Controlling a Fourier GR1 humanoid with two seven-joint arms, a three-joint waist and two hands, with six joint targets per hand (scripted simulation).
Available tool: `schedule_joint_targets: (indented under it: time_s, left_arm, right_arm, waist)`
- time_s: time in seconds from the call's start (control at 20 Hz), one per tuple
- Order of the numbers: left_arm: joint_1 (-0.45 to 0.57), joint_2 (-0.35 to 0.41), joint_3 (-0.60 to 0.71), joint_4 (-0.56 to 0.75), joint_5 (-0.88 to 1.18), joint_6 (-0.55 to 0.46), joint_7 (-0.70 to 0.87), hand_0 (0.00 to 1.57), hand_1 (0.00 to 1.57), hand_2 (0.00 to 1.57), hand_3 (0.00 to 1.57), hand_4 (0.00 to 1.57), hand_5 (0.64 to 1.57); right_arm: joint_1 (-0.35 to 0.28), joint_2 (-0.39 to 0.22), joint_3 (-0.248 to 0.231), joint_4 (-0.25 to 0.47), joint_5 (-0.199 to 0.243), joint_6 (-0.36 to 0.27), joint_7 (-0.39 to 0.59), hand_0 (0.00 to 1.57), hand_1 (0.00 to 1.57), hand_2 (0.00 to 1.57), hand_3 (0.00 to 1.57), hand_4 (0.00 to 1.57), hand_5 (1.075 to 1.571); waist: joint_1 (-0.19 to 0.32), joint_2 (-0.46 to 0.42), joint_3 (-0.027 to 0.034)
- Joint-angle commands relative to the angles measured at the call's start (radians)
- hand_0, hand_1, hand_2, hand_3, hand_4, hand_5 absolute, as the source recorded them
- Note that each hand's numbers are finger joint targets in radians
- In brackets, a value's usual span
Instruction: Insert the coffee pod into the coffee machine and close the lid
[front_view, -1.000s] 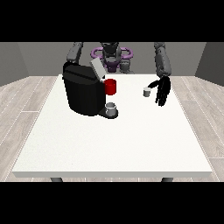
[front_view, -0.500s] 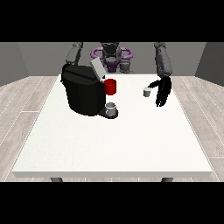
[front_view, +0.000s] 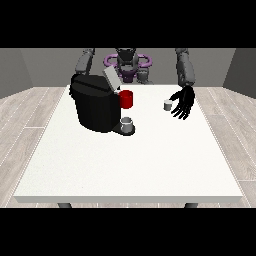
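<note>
Since the earlier frames I see almost no change: hand at view's right (front_view: 183, 102) has stayed beside the pod w/ only a slight shift of the fingers; machine and cups are where they were.

Current state, front view:

1. Small grey cylindrical coffee pod (front_view: 168, 105) stands upright on the large white table (front_view: 130, 160), near the far edge, right of centre. It's not inside the machine.
2. Hand at view's right hangs just beside the pod on its right side. Fingers are spread and relaxed, pointing down toward the table; nothing is grasped. I can't tell whether a fingertip touches the pod.
3. Bulky black coffee machine (front_view: 95, 105) sits at table's far left. Its grey lid (front_view: 111, 79) is tilted up, i.e. open.
4. Red cup (front_view: 127, 99) shows at the machine's right side, above a small grey cup (front_view: 127, 123) on the drip base.
5. Other hand: mostly hidden behind the machine, partly visible past its left edge.
</note>
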Motion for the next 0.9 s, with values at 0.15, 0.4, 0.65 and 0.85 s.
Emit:
schedule_joint_targets:
  time_s: [0.15,0.4,0.65,0.85]
  left_arm:
    - [0.006,-0.133,-0.081,-0.005,-0.053,0.008,0.024,1.26,1.26,1.25,1.10,0.00,1.571]
    - [-0.003,-0.149,-0.090,0.011,-0.086,0.011,0.044,1.32,1.32,1.32,1.15,0.06,1.571]
    - [0.008,-0.170,-0.087,0.020,-0.113,0.050,0.029,1.15,1.15,1.26,1.18,0.32,1.571]
    - [-0.003,-0.151,-0.048,0.017,-0.073,0.039,-0.071,1.53,1.53,1.51,1.41,0.71,1.571]
  right_arm:
    - [0.018,-0.003,0.008,0.057,0.016,0.006,-0.028,0.00,0.00,0.00,0.00,0.32,1.571]
    - [-0.015,-0.008,-0.025,0.096,0.000,-0.015,-0.016,0.00,0.00,0.00,0.00,0.36,1.571]
    - [0.013,-0.016,-0.038,0.133,-0.008,-0.002,-0.055,0.00,0.00,0.00,0.00,0.41,1.571]
    - [0.042,-0.042,-0.066,0.159,-0.050,0.054,-0.087,0.00,0.00,0.00,0.00,0.39,1.571]
  waist:
    - [-0.017,-0.032,-0.0135]
    - [0.010,-0.055,-0.0139]
    - [0.031,-0.086,-0.0138]
    - [0.028,-0.079,-0.0138]
